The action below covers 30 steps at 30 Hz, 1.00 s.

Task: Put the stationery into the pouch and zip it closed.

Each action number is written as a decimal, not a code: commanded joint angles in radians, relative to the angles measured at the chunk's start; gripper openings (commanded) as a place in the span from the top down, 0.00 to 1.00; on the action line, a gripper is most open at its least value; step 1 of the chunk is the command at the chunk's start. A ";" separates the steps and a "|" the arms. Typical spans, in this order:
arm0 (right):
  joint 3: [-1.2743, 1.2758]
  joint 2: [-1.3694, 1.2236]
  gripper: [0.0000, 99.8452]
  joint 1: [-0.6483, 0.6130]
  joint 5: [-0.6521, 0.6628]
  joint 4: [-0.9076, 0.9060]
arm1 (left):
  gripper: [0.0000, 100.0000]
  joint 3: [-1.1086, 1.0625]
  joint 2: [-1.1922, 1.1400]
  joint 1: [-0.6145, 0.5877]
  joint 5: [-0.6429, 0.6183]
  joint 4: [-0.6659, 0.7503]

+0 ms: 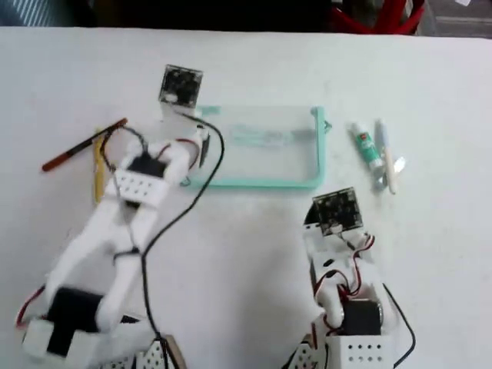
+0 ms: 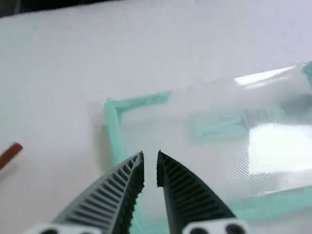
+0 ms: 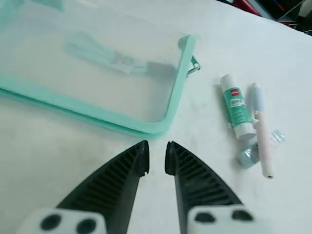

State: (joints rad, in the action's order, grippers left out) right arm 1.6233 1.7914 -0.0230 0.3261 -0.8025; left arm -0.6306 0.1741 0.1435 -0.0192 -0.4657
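Upper centre of the high view: pouch unfilled, with glue stick and pale pen to its right and red pen upper left, all outside; left gripper over its left end, right gripper below its right corner, both narrowly parted, empty.

bright, even light from overhead washes the white surface nearly flat. the clear pouch throws back white patches of glare in the left wrist view. shadows along its edge are soft and faint.
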 commanded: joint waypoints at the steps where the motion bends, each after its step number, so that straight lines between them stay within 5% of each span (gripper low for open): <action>1: -0.009 0.005 0.93 0.104 -0.034 0.056 | 0.93 0.269 -0.269 -0.030 -0.061 -0.163; 5: -0.011 0.007 0.93 0.183 -0.158 0.094 | 0.93 0.362 -0.354 -0.077 -0.064 -0.198; 18: -0.339 -0.048 0.93 0.157 -0.112 0.004 | 0.93 0.356 -0.381 -0.084 -0.060 -0.152; 24: -0.628 -0.542 0.93 -0.001 -0.071 0.024 | 0.93 0.330 -0.349 -0.082 -0.061 -0.160; 30: -1.014 -1.219 0.93 -0.004 -0.074 -0.010 | 0.93 0.284 -0.289 -0.082 -0.061 -0.155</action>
State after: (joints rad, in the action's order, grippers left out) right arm 0.8163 0.9168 -0.0292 0.2447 -0.7994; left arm -0.3437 -0.1956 0.0698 -0.0744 -0.6299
